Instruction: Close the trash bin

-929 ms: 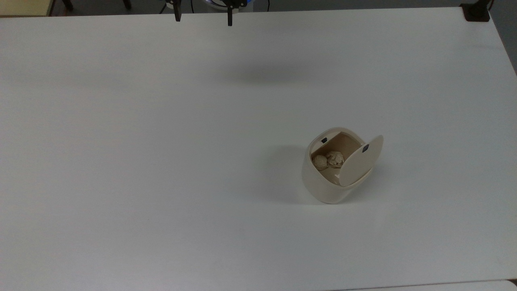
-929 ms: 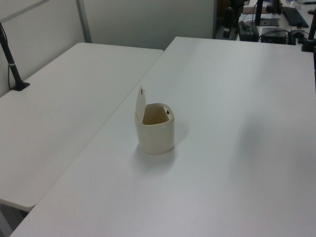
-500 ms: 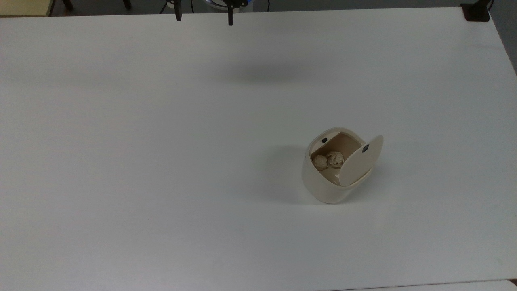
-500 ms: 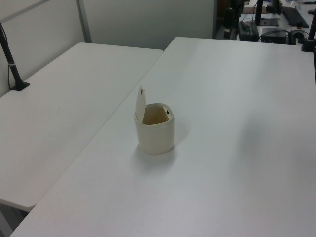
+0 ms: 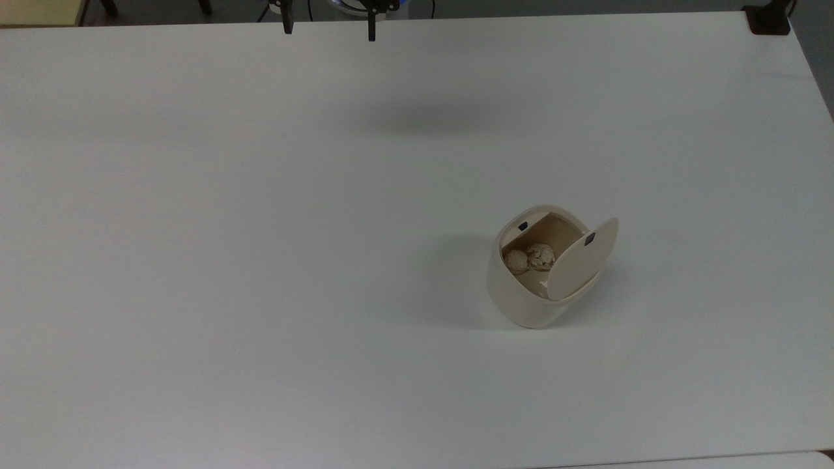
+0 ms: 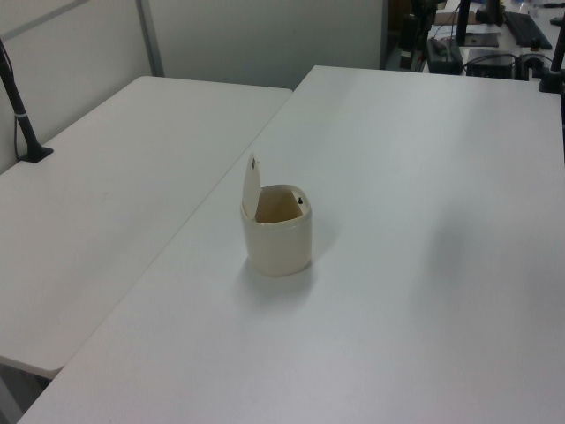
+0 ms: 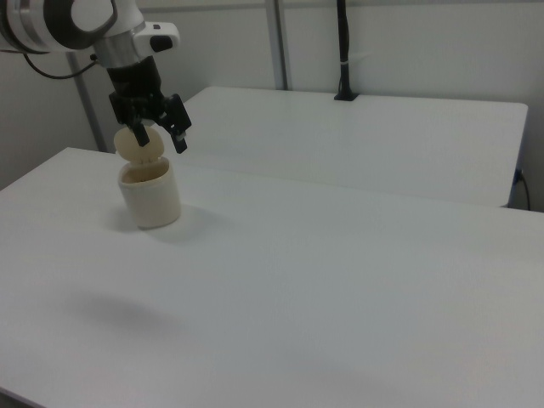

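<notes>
The cream-white trash bin [image 5: 521,296] stands on the white table [image 5: 260,260], toward the top view's lower right. Its flat lid [image 5: 582,260] is hinged up, with a small black square mark near its upper edge. The tan inside holds two crumpled paper balls [image 5: 529,258]. In the left view the trash bin [image 6: 279,243] has its lid [image 6: 252,186] standing nearly upright on the left view's left side. My gripper [image 5: 329,29] is open at the table's far edge in the top view, well away from the bin. In the right view the gripper [image 7: 161,138] hangs high, overlapping the trash bin [image 7: 151,197] in the picture.
A second white table [image 6: 106,203] adjoins on the left view's left, with a black clamped pole [image 6: 22,115] on it. A black clamp [image 5: 767,19] sits at the top view's upper right table corner. A black post [image 7: 342,51] rises behind in the right view.
</notes>
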### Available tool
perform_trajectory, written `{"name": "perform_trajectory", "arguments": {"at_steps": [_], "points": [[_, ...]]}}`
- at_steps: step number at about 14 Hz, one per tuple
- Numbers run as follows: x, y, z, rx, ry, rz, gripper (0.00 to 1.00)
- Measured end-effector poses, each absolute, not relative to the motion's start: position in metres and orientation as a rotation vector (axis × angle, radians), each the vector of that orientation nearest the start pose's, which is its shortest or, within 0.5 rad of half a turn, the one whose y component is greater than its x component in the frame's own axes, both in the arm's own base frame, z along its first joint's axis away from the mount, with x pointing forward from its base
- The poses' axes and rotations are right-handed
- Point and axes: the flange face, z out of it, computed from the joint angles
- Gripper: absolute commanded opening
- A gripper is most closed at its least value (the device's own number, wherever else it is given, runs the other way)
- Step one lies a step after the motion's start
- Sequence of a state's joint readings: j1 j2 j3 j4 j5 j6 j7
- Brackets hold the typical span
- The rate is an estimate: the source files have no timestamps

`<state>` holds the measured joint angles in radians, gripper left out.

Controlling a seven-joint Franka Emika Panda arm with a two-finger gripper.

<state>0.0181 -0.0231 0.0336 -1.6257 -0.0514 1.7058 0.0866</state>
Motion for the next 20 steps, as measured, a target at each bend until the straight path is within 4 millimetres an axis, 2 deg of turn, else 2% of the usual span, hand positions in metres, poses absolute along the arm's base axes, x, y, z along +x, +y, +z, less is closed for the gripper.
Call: {"name": "perform_trajectory", "arguments": {"at_steps": [10, 11, 15, 20], "points": [[0.559, 0.025, 0.622, -3.181, 0.077, -0.154, 1.0], [0.559, 0.027, 0.622, -3.179, 0.113, -0.154, 1.0], [0.561, 0.055, 0.615, -3.16, 0.288, -0.139, 1.0], [0.573, 0.067, 0.613, -3.114, 0.503, -0.18, 1.0]]}}
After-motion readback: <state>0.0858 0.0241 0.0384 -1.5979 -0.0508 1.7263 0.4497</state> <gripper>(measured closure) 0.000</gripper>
